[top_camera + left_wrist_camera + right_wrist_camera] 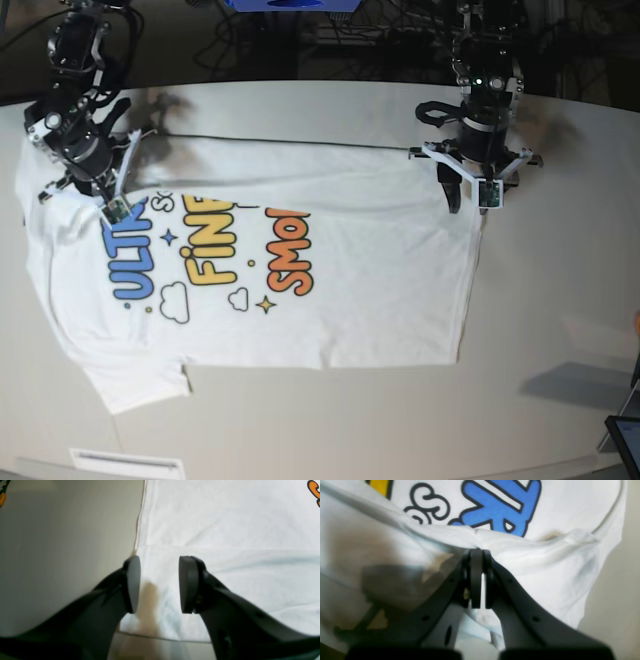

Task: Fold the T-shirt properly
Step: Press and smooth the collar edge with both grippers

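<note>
On the T-shirt [545, 562], right pincer [480, 580] clamped.

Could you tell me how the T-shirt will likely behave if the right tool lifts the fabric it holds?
Probably floppy: the T-shirt already bunches into a ridge at the shut right tool. Likely light, since thin folds show there. The rest may drag and wrinkle, as the left tool is open.

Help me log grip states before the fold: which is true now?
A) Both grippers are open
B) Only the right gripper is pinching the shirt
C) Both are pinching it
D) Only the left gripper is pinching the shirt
B: the right gripper is shut on a ridge of the T-shirt, while the left gripper hangs open over its hem corner.
</note>
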`<act>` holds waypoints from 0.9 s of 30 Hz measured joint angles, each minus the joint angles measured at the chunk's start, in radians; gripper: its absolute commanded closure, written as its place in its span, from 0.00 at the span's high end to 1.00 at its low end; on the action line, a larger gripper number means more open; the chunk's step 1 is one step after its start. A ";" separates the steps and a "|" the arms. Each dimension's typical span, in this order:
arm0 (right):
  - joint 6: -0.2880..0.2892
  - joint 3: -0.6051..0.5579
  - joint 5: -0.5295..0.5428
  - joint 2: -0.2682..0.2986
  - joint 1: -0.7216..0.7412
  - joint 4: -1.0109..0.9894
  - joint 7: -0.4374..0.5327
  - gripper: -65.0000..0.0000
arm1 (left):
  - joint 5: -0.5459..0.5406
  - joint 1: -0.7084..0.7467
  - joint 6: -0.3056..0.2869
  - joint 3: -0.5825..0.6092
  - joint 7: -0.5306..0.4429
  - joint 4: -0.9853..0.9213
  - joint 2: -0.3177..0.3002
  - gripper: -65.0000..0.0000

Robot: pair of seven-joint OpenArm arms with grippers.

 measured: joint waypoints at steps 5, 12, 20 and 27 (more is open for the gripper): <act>0.000 -0.041 0.000 0.000 0.025 0.000 -0.002 0.00 | 0.000 0.005 0.000 0.000 0.000 0.000 0.000 0.39; 0.000 -0.089 -0.004 0.003 0.050 -0.007 -0.002 0.00 | 0.000 0.010 0.000 0.000 0.000 0.000 0.000 0.39; 0.001 -0.137 -0.005 0.042 0.085 -0.064 0.000 0.01 | 0.000 0.010 0.000 -0.001 0.000 0.000 0.000 0.39; 0.000 -0.137 -0.004 0.047 0.141 -0.109 0.005 0.26 | 0.000 0.011 0.000 -0.001 0.002 0.000 0.000 0.39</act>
